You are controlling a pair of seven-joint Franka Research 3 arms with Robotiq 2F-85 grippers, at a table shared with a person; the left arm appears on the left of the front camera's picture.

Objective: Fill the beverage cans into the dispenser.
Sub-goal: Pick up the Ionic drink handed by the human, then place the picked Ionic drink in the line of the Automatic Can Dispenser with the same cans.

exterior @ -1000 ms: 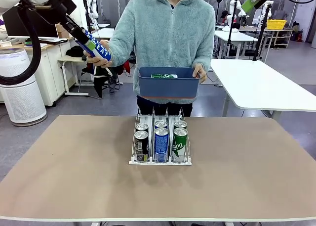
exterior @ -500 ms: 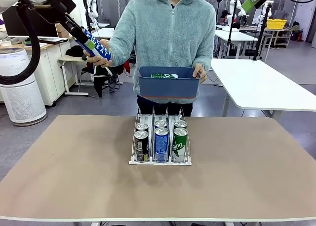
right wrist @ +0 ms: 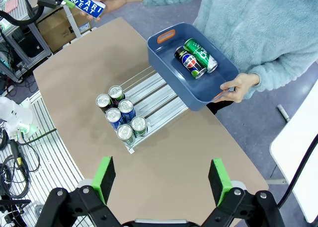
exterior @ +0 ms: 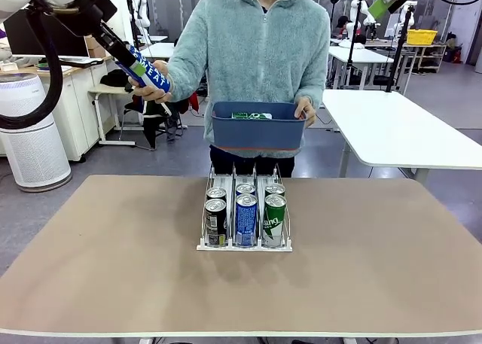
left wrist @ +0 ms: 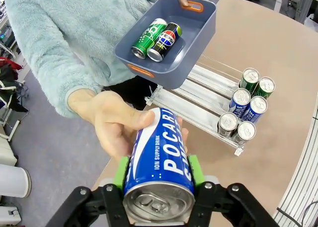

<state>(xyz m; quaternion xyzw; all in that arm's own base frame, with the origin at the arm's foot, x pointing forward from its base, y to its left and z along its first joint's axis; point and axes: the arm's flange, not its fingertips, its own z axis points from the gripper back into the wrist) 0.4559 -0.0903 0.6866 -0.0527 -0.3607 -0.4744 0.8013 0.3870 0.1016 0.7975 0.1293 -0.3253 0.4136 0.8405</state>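
Left gripper [left wrist: 158, 173]: your jaws are closed on the blue can [left wrist: 160, 155], one green pad on each side of the body just below the silver top, which faces the wrist camera. In the front view the can [exterior: 150, 72] hangs tilted, high up and off the table's left far corner.

The person's hand [left wrist: 115, 125] wraps the can's far half, fingers touching it. The handover is not finished, so you share the load.

Handling, as a judgement: slim aluminium, thin wall. It is stiff along its length but easy to dent across it. The printed surface is smooth and probably slippery on the pads. Assume a full can, so fairly heavy for a grip this near one end. A hold nearer mid-body would tip less. Squeeze no harder than needed.

Right gripper [right wrist: 161, 180]: jaws spread wide with nothing between them, hovering high over the table.

The person's other hand holds a blue bin [left wrist: 166, 70] just beyond the dispenser [exterior: 245, 245]. A green can [left wrist: 148, 32] and a Pepsi can [left wrist: 165, 35] lie in it side by side.

The dispenser stands mid-table with three lanes, two cans upright at the front of each. The rails behind them [left wrist: 201, 93] are bare, so the blue can probably goes in from the back of a lane.
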